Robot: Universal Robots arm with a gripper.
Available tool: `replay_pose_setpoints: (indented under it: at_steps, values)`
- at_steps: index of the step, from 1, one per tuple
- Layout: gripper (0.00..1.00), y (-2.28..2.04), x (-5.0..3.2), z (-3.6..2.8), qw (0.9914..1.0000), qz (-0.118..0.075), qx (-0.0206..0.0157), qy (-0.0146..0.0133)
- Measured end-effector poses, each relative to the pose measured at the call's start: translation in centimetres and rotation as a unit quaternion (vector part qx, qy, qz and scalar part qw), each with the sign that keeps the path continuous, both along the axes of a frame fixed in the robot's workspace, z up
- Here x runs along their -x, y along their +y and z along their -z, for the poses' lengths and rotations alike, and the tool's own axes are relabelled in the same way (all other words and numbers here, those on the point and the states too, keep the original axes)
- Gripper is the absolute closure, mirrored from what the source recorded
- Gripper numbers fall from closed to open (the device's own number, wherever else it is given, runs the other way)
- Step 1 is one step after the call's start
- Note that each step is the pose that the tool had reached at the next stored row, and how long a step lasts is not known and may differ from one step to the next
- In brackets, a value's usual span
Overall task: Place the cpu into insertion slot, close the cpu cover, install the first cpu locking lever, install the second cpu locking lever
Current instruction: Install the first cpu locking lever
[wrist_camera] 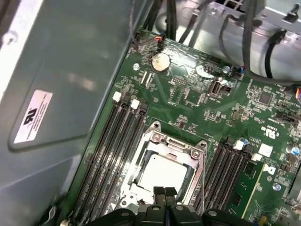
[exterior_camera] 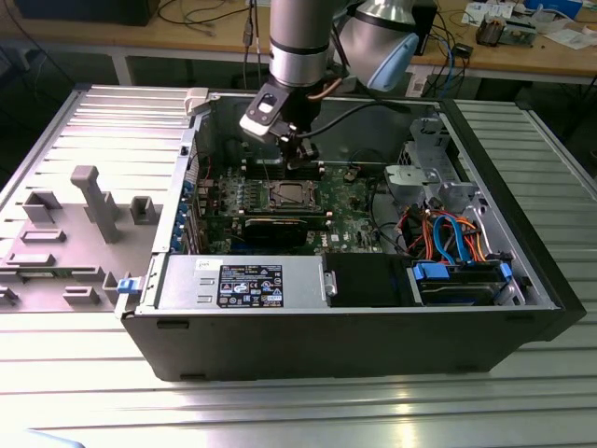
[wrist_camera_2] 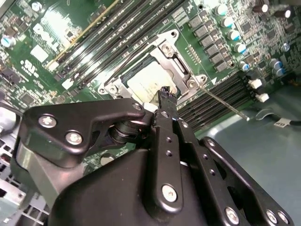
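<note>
Over slot (wrist_camera: 151,136) edge: gripper (wrist_camera: 165,190), fingers pressed together, empty.
Cpu (wrist_camera: 165,174): seated, cover (wrist_camera: 193,162) down.
Lever (wrist_camera_2: 225,103): likely thin, springy, stiff; take its free end.

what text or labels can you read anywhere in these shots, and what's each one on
No text here is legible enough to quote.
On the power supply box, a black label: print too small to read.
On the case wall, a white sticker: blurred.
On the motherboard, a small white square sticker: too small.
On a wire, a cable tag: too small.
</note>
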State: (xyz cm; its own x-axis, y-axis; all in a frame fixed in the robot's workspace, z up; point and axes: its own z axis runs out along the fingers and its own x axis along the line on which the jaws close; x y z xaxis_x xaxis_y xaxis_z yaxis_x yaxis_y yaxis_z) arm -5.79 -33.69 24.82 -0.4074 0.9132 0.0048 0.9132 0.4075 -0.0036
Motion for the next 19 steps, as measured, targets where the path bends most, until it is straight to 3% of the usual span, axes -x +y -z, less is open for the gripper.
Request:
replay_pose_setpoints:
  at_steps: [4, 7, 10, 13, 19]
  values:
    - [0.89, 0.00, 0.01, 0.03, 0.99960, -0.028, 0.0000, -0.0004]
    - [0.89, -0.03, 0.00, 0.07, 0.99883, -0.048, -0.0001, -0.0020]
    - [0.89, -0.06, 0.01, 0.13, 0.99651, -0.083, 0.0001, -0.0028]
    - [0.89, -0.06, 0.00, 0.17, 0.99468, -0.103, 0.0000, -0.0030]
    - [0.89, -0.06, 0.00, 0.26, 0.98946, -0.145, -0.0002, -0.0031]
